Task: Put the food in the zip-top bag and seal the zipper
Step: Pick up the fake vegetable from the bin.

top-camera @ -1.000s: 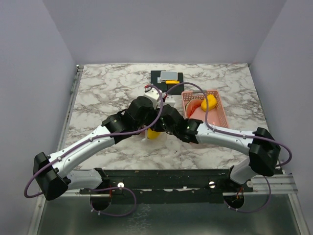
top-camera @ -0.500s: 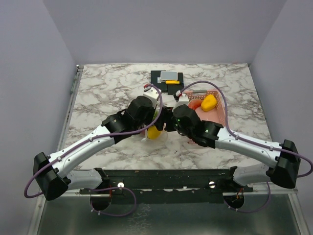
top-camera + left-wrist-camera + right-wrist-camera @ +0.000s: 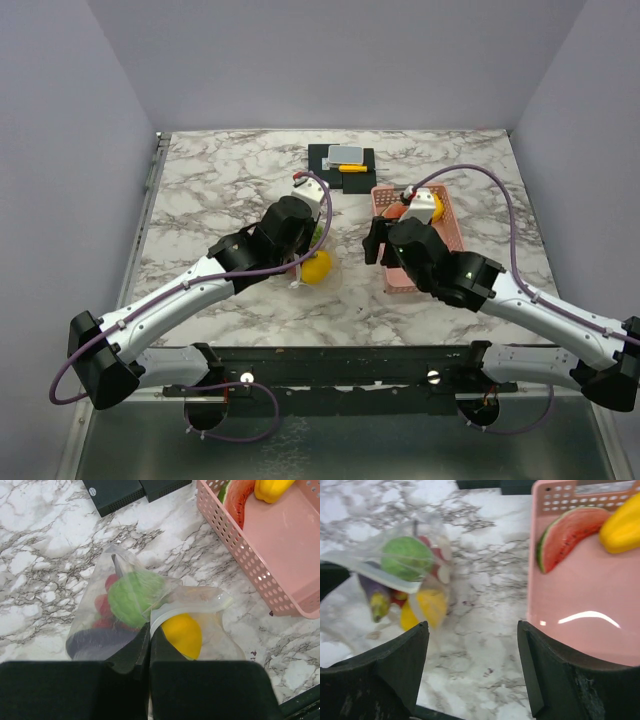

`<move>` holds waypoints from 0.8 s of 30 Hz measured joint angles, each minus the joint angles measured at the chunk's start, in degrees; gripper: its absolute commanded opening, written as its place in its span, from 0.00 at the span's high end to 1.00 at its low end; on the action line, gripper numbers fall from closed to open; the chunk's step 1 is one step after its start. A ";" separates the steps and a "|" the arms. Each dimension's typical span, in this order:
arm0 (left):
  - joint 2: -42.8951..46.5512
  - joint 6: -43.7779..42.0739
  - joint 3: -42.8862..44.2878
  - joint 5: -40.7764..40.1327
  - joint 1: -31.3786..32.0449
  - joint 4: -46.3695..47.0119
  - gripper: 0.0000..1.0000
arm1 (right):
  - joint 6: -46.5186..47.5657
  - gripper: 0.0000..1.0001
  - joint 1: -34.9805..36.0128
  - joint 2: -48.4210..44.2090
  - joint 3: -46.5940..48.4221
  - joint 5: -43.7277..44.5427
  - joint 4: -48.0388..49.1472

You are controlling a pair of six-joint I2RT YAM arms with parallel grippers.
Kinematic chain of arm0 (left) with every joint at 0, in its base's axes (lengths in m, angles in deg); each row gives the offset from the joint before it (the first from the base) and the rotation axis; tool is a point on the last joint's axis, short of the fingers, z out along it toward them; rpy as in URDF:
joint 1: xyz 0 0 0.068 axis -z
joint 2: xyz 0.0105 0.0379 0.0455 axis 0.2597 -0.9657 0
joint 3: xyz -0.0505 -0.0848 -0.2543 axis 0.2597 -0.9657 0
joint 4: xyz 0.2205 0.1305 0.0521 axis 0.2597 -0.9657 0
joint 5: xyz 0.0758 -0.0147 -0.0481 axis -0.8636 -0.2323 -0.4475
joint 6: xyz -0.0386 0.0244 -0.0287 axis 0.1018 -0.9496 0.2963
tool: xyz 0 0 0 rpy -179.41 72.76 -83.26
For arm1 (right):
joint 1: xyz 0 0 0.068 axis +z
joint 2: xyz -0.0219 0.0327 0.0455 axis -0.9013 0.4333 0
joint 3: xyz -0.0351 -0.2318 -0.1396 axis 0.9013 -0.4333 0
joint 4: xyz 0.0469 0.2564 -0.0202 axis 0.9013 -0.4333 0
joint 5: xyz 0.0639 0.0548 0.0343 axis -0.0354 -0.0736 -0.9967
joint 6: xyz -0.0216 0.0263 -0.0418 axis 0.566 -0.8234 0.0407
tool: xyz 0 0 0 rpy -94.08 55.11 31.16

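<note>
The left gripper (image 3: 149,647) is clamped tight on the near edge of the zip-top bag (image 3: 200,600). The bag is held up by its rim over the marble-patterned table (image 3: 45,570), near the middle and to the left of the pink perforated basket (image 3: 250,565).

Several toy foods show through the clear plastic. There is a green round piece (image 3: 134,597), a yellow piece (image 3: 183,635) right up against the black fingers, red pieces (image 3: 102,605) and a dark purple piece (image 3: 92,642). A thicker pale band of plastic curves over the yellow piece. Whether the zipper is pressed together cannot be told from here.

The right gripper (image 3: 472,635) hangs over the left edge of the basket. Its two fingers are spread wide with nothing between them.

Two toys lie at the far end of the basket: a watermelon slice (image 3: 567,532) and, just to its right, a yellow toy fruit (image 3: 622,527). The near part of the basket floor is bare pink plastic.

At the far middle of the table, well apart from both grippers, sits a black base (image 3: 325,160) with a grey-and-yellow item on top.
</note>
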 measured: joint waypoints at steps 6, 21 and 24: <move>0.00 0.00 -0.04 -0.07 0.00 0.00 1.00 | 3.48 0.18 -6.05 0.55 0.02 2.62 -4.20; 0.00 -0.02 -0.04 -0.42 0.00 0.02 1.00 | 2.54 0.02 -27.87 16.33 2.08 -1.03 -2.19; 0.00 -0.02 -0.04 -0.50 0.00 0.02 1.00 | 0.31 0.02 -29.94 19.76 3.54 -1.62 -1.99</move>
